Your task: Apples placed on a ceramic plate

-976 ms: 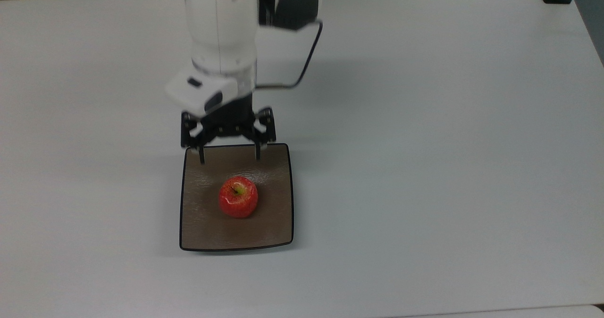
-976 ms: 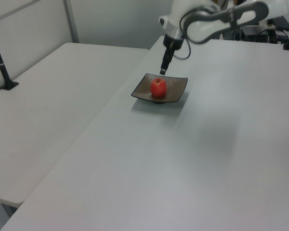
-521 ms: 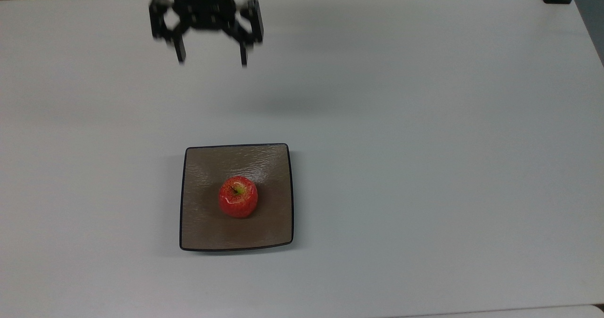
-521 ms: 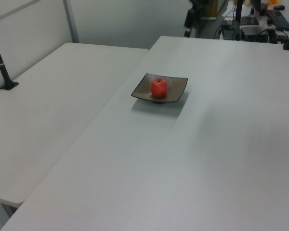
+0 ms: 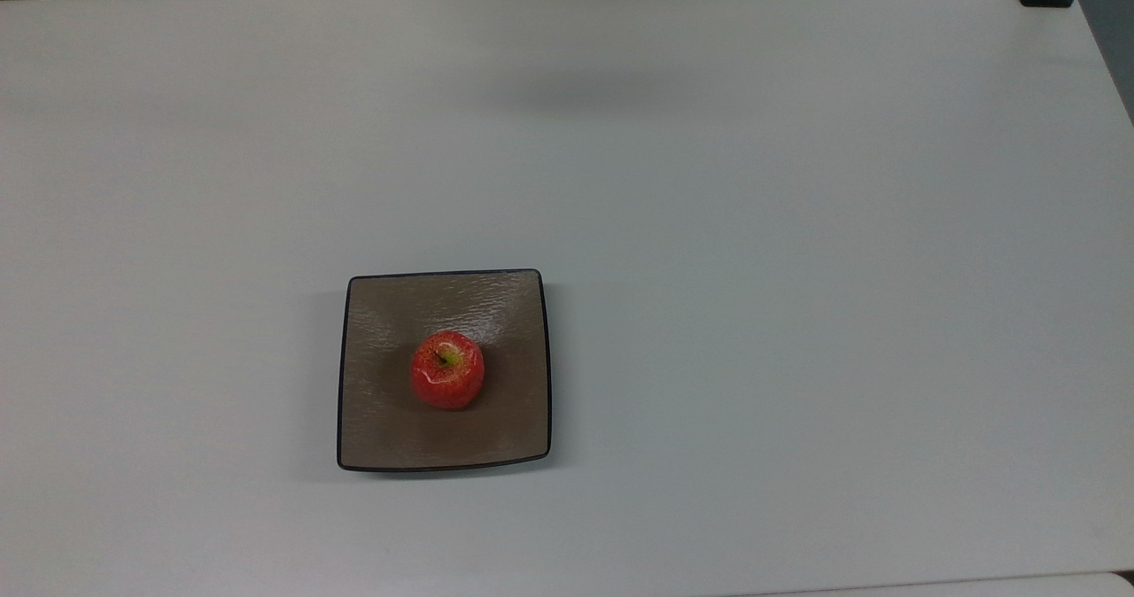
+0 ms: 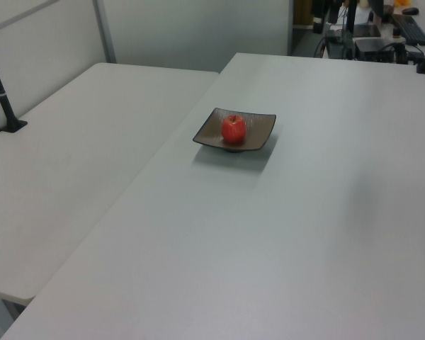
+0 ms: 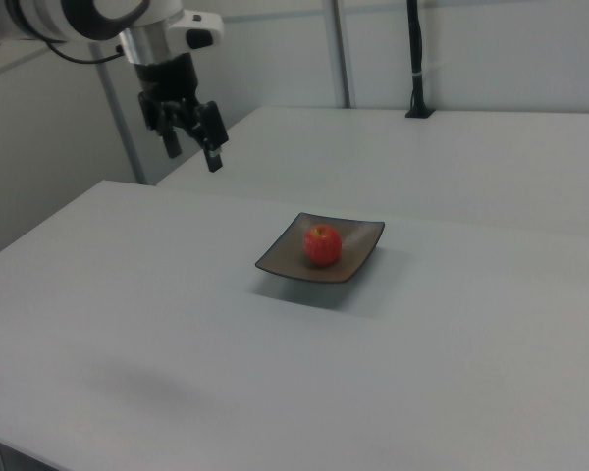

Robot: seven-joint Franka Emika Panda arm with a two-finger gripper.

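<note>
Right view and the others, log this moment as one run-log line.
small glossy red apple: upright, mid-plate | square brown ceramic plate: on white table | gripper: open, raised, away from plate

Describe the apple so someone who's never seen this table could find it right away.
On the wide white table sits one square brown plate with a thin black rim. The apple rests near the plate's middle, upright with its stem up. It is small, glossy and red with a yellow-green stem hollow, the only round, bright thing on the table.

Red apple (image 5: 447,370), rippled brown black-rimmed plate (image 5: 390,429).
</note>
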